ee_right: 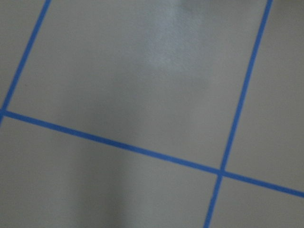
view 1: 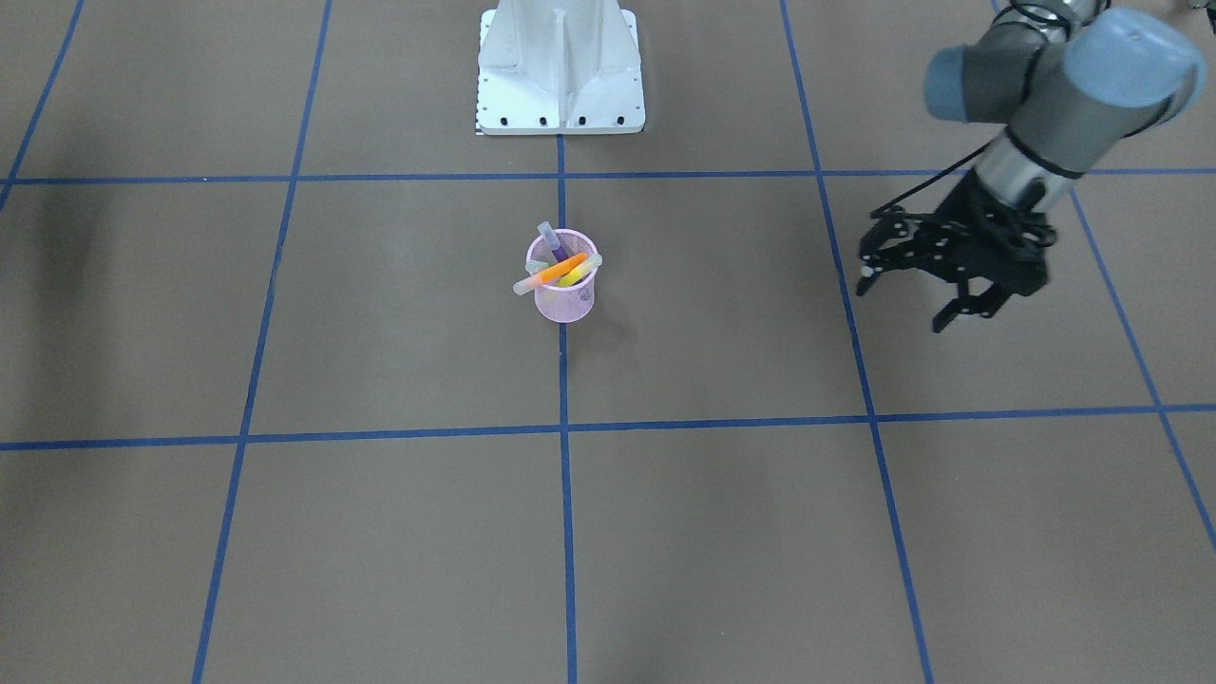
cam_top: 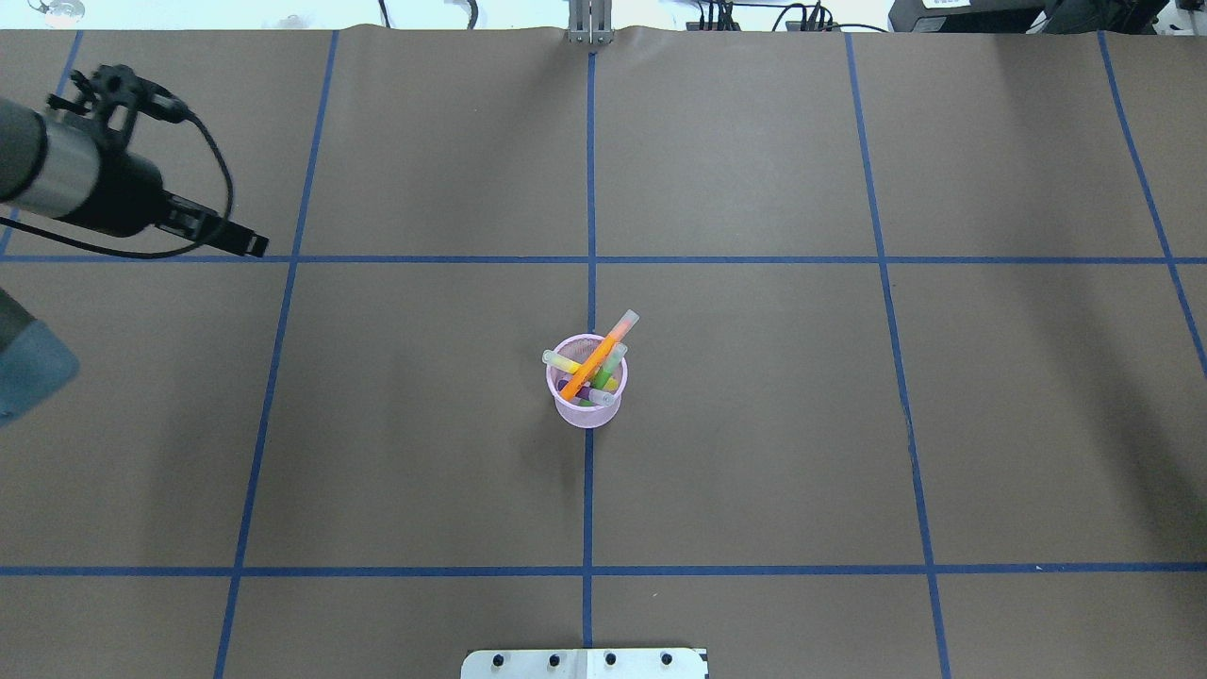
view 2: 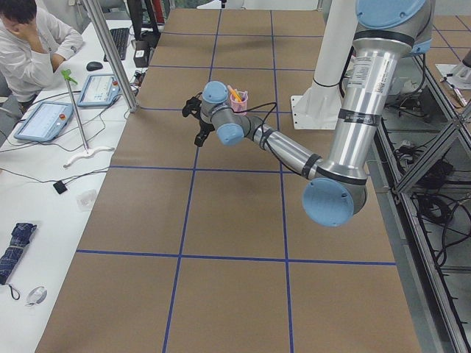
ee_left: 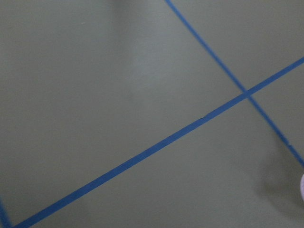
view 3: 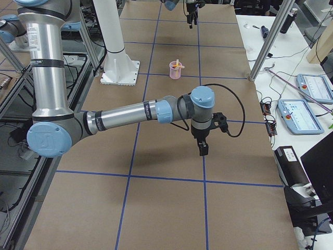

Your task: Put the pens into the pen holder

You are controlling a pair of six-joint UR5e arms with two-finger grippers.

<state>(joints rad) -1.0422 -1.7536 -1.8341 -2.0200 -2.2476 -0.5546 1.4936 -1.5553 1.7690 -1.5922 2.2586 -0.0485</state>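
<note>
The pink wire-mesh pen holder stands upright near the table's middle, on a blue tape line; it also shows in the overhead view. All four pens are in it. The orange pen lies slanted across the rim, over the yellow pen and the green pen. The purple pen sticks up at the back. My left gripper is open and empty, far to the side of the holder and above the table. My right gripper shows only in the exterior right view, pointing down over bare table; I cannot tell its state.
The white robot base stands behind the holder. Blue tape lines divide the brown table into squares. A seated operator and tablets are at a side table past the edge. A metal post stands at the other side.
</note>
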